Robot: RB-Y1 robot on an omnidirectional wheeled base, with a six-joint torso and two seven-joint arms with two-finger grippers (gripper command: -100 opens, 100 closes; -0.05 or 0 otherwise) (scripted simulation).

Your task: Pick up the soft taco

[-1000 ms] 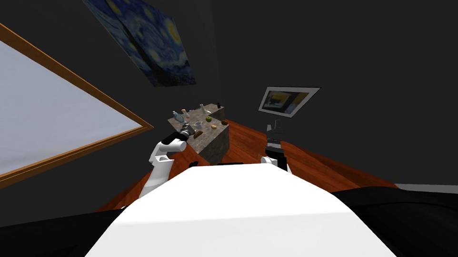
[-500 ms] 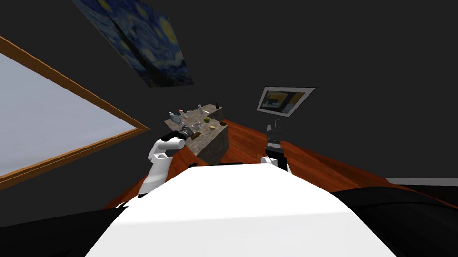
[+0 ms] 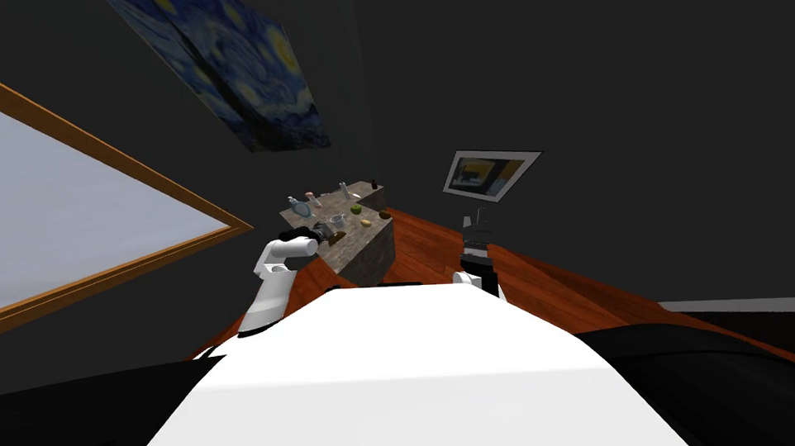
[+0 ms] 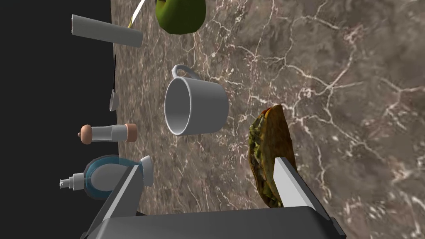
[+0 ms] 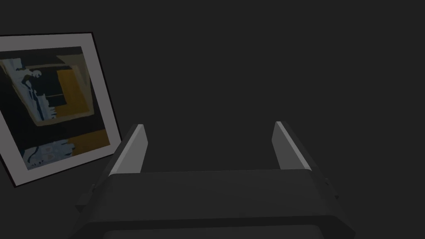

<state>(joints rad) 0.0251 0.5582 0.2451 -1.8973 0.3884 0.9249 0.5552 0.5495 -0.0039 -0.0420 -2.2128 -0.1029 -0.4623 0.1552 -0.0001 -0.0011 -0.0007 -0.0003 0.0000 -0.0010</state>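
Observation:
The soft taco [image 4: 267, 145], a brown folded shell with green and red filling, lies on its side on the brown marbled counter [image 4: 332, 62]. My left gripper [image 4: 207, 178] is open just above the counter. One of its fingers [image 4: 290, 178] overlaps the taco's near end; the other finger stands far off near a blue bottle. In the head view the left gripper [image 3: 325, 230] reaches over the counter's [image 3: 357, 236] near corner. My right gripper [image 5: 207, 143] is open with nothing between its fingers, raised at my right side [image 3: 480, 217].
Close beside the taco lies a white mug [image 4: 195, 106]. Farther off are a green fruit [image 4: 180, 14], a pepper mill [image 4: 108, 133], a blue bottle [image 4: 103, 178], a spoon [image 4: 114, 97] and a grey cylinder [image 4: 106, 35]. Past the counter's edge is a black area.
My head view has shifted a little. The left arm has stretched further over the counter, bringing its gripper closer to the taco. The right arm has not moved.

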